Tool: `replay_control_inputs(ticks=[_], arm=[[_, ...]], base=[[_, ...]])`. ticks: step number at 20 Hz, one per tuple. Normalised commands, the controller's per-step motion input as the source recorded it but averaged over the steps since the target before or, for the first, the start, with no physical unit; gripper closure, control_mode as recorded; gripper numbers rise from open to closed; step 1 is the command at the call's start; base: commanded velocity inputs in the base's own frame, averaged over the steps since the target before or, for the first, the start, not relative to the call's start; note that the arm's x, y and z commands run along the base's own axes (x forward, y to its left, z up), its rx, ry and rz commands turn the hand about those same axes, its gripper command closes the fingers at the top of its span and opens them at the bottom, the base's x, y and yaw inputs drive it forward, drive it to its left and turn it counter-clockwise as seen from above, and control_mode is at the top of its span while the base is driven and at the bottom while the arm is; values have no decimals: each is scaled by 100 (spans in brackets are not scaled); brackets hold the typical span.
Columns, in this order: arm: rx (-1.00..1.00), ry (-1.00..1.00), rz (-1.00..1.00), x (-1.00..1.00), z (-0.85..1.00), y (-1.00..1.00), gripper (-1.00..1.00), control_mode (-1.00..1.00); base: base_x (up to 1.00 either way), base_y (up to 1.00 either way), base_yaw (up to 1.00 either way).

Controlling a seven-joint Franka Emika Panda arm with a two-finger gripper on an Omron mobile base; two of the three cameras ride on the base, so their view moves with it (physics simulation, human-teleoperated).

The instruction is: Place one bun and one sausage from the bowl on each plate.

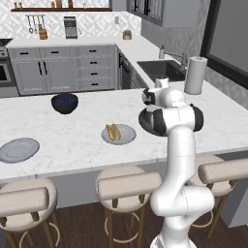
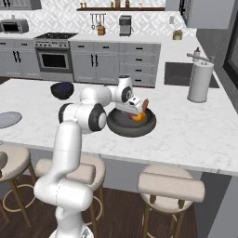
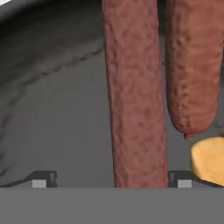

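Sausages in our dark bowl [image 2: 122,131].
We see two slim red-brown sausages: one sausage [image 3: 135,96] runs between our wide-open, empty gripper [image 3: 111,179], another sausage [image 3: 190,65] at two o'clock, a golden bun [image 3: 209,158] at four.

Marble counter [image 1: 72,140], two plates [image 1: 118,134] (light grey), bowl [image 2: 131,124]

Sausage [image 3: 135,96] rough, mottled; bowl [image 3: 57,113] matt; counter [image 1: 72,128] marble.
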Motion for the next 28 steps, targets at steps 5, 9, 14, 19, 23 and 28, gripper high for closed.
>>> replay_control_inputs(ticks=[5,9,14,19,23,28], arm=[[9,0,-10,-5,-35,0,100,-100],[5,-1,-5,-3,-8,0,100,-100],[-1,-3,7,-3,31,24,100,-100],[-6,-14,26,-29,67,91,100,-100],[-5,-17,37,-70,34,100,100,-100],[0,-14,38,-83,0,100,100,-100]], base=[[0,0,0],[0,0,0],[0,0,0],[0,0,0],[0,0,0],[0,0,0]])
